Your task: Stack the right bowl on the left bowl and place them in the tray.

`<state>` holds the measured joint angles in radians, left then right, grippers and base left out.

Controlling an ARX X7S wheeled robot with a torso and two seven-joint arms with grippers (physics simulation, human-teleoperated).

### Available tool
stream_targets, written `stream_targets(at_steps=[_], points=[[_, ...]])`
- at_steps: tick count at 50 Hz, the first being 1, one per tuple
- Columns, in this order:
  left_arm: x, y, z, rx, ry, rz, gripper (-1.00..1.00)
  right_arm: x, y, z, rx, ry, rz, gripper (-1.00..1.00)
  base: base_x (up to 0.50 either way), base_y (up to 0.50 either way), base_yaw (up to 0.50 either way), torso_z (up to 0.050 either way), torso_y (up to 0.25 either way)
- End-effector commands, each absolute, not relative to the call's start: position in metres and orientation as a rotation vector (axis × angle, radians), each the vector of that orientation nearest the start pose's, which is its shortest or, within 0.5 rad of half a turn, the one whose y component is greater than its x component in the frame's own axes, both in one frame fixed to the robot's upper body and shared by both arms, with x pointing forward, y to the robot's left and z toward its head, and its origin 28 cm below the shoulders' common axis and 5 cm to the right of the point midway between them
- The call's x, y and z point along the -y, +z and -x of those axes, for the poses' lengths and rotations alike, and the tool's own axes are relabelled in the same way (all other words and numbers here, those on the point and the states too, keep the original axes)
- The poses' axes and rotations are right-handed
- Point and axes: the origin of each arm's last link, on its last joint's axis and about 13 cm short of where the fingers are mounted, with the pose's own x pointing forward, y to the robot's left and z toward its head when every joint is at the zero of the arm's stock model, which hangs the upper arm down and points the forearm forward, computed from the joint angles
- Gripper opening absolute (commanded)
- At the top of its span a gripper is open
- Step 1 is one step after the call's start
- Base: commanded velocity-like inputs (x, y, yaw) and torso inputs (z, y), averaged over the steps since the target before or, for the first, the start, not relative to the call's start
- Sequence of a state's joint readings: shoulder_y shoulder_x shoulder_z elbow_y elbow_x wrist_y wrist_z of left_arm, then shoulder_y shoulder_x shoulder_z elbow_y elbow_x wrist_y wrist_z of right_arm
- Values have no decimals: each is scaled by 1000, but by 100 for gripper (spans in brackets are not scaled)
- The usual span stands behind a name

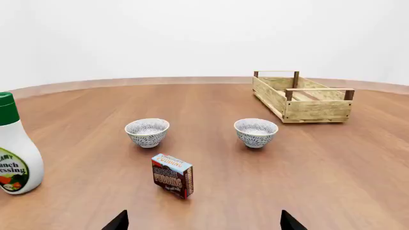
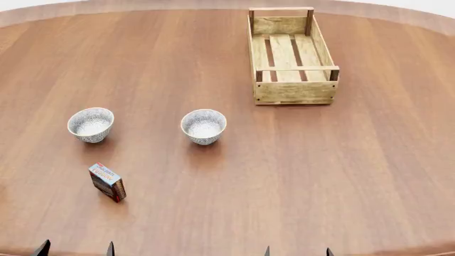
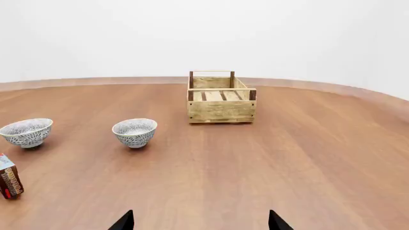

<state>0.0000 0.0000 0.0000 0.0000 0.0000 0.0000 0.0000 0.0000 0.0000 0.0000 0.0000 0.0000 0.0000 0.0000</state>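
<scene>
Two small patterned bowls sit side by side on the brown table. The left bowl [image 2: 90, 124] [image 1: 147, 132] [image 3: 26, 132] and the right bowl [image 2: 203, 126] [image 1: 255, 132] [image 3: 135, 132] both stand upright and hold nothing. The tray [image 2: 292, 55] [image 1: 302, 96] [image 3: 221, 97], a pale wooden crate, rests farther back to the right with nothing in it. My left gripper [image 2: 75, 249] [image 1: 203, 223] is open near the table's front edge, well short of the bowls. My right gripper [image 2: 297, 251] [image 3: 200, 222] is open too, with nothing between its fingers.
A small red-and-blue pudding box [image 2: 107, 182] [image 1: 172, 175] [image 3: 9, 176] stands in front of the left bowl. A white ranch dressing bottle [image 1: 15, 148] with a green cap stands at the far left. The round table's rim [image 2: 213, 5] curves behind the tray.
</scene>
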Motion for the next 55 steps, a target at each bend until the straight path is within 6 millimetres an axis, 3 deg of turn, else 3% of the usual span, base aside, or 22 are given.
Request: stream_targets(at_steps=[1,5,14,19,21,22,30,38,55], points=[[-203,15,-209,6,-3,12,100,95,16,-211,3,2,8,100,0,0,0,0,0],[-201,13,-210,2,-3,-51,100,96,13,-211,1,-8,15,100,0,0,0,0,0],[-200,34,-209,62,19,-114,100,94,40,-207,45,1,18,100,0,0,0,0,0],[-202,62,-205,128,11,-135,100,94,60,-204,101,4,18,100,0,0,0,0,0],[-204,76,-203,168,33,-214,100,94,74,-201,148,4,29,100,0,0,0,0,0],[-204,86,-200,182,38,-172,100,94,83,-199,173,9,22,100,0,0,0,0,0],[-204,113,-187,304,48,-176,100,93,121,-187,280,12,34,100,0,0,0,0,0],[-204,134,-176,365,47,-172,100,92,144,-177,355,11,43,100,0,0,0,0,0],[-207,153,-164,441,54,-176,100,90,156,-172,377,5,70,100,0,0,0,0,0]])
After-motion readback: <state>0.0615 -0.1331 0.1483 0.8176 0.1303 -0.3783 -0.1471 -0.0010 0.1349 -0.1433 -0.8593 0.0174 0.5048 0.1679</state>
